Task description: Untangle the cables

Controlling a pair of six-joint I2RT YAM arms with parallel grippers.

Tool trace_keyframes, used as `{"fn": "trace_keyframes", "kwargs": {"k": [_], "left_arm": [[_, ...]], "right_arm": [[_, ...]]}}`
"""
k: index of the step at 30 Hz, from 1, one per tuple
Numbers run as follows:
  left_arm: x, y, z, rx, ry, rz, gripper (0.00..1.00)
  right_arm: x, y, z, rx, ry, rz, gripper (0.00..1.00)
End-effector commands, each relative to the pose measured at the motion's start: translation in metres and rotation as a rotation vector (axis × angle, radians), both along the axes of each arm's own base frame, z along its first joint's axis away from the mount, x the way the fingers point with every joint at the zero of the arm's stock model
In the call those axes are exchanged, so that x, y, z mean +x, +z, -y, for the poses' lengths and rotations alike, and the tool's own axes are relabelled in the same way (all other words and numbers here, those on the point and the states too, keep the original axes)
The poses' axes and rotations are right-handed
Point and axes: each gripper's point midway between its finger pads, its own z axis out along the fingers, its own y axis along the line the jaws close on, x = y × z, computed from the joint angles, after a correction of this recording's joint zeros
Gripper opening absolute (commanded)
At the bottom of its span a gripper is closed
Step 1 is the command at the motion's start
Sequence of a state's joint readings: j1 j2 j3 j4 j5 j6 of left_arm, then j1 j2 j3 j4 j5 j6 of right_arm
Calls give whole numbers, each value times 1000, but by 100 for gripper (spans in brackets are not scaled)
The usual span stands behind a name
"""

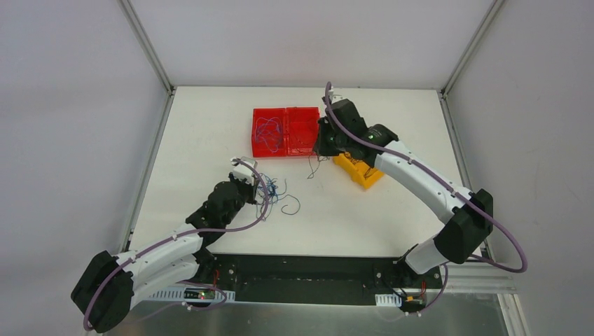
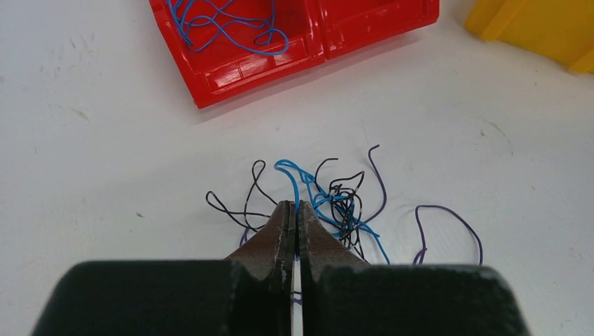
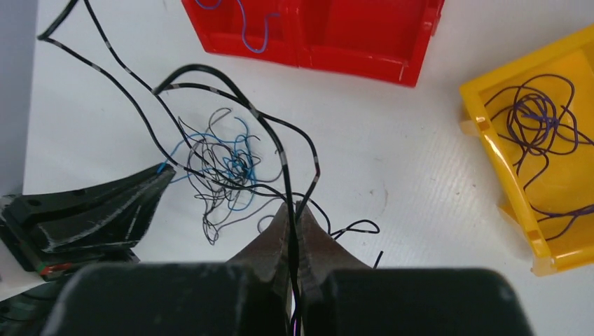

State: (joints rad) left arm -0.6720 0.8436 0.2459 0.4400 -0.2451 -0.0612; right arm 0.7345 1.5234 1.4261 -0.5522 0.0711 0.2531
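Observation:
A tangle of thin blue, black and purple cables (image 2: 340, 203) lies on the white table in front of the left arm. My left gripper (image 2: 295, 205) is shut on a blue cable (image 2: 291, 175) at the tangle's near edge; in the top view it (image 1: 260, 190) sits at the tangle (image 1: 277, 192). My right gripper (image 3: 293, 206) is shut on black cables (image 3: 231, 94) that loop up and away from its tips. It hangs above the table beside the red bins (image 1: 319, 150), with a black strand (image 1: 312, 168) dangling under it.
Two joined red bins (image 1: 253, 133) stand at the back; the left one holds blue cables (image 2: 224, 28). A yellow bin (image 3: 490, 150) with purple cables (image 3: 539, 115) lies under the right arm. A loose purple cable (image 2: 452, 213) lies right of the tangle.

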Motion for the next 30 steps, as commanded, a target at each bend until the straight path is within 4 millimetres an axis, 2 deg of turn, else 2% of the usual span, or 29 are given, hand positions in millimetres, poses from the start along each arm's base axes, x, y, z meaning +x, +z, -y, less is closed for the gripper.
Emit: {"fn": "trace_keyframes", "kwargs": {"k": [1,3,9,15,19,21,26,30], "left_arm": [[3,11,-3,-27,14,46,0],[3,11,-3,-28,14,47,0],[3,12,-3,-31,17,52,0],[2,13,-5,-32,20,58,0],[2,13,-5,-31,20,58,0],[2,13,-5,-31,19,59,0],[3,13,-6,-28,22,59,0],[3,13,-5,-25,20,61,0]], "right_arm": [[23,42,-15,136,-2,98,0],[37,48,-21,190,-17,127,0],[89,42,-51,284,-32,178,0],[145,15,-64,279,-96,178,0],[175,-20,-61,281,-149,114,0],[187,-47,-56,265,-178,56,0],[196,-104,-40,162,-219,-27,0],[198,-136,-29,40,-237,-82,0]]}}
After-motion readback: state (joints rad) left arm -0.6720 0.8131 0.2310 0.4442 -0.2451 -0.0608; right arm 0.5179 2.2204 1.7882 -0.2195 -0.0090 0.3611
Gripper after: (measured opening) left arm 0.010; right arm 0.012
